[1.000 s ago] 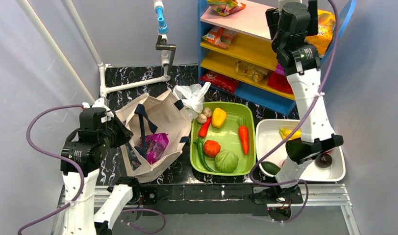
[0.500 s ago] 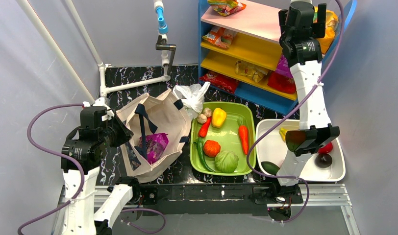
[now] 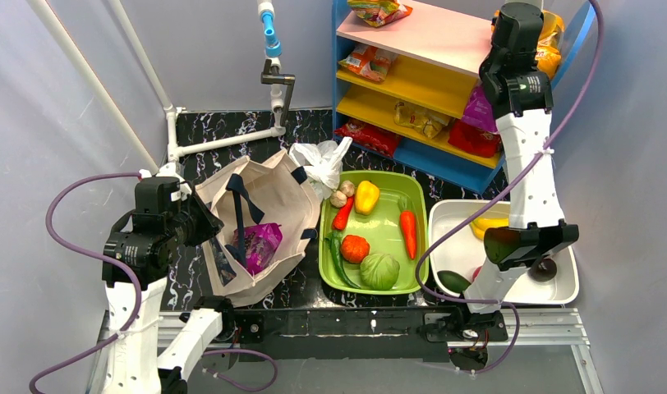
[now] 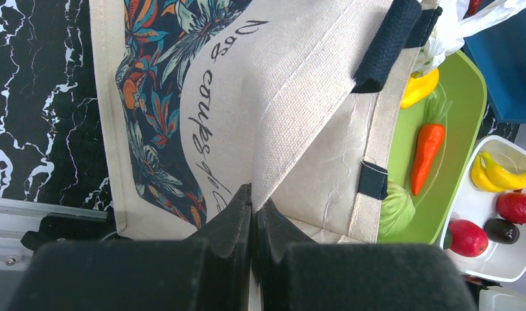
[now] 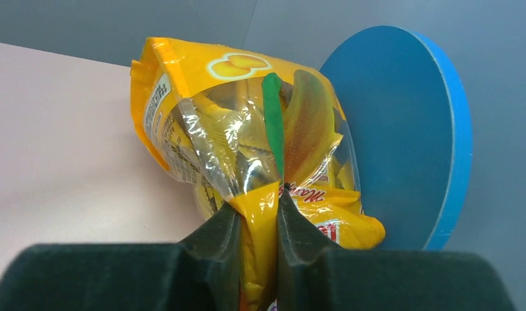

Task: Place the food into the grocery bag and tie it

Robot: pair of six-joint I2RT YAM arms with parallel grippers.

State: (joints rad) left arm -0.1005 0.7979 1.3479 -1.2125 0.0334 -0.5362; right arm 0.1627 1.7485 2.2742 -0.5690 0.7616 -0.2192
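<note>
The grocery bag (image 3: 269,193) is a cream canvas tote with a floral print, lying open at the left of the table. A purple snack packet (image 3: 262,244) lies inside it. My left gripper (image 4: 252,194) is shut on a fold of the tote's rim (image 4: 293,123). Up at the top shelf's right end, my right gripper (image 5: 260,204) is shut on the lower edge of an orange-yellow snack packet (image 5: 247,123). In the top view that packet (image 3: 549,56) shows beside the wrist. A yellow banana (image 3: 488,223) lies in the white tub (image 3: 445,215).
A green tray (image 3: 388,226) of vegetables sits between the tote and the tub. A crumpled white plastic bag (image 3: 320,164) lies behind the tote. The blue shelf unit (image 3: 412,74) holds more packets. A white pipe frame (image 3: 223,139) stands at the back left.
My right arm has swung right along the top shelf to the orange-yellow packet, and its jaws have closed on it. The left arm and tote have not moved.
</note>
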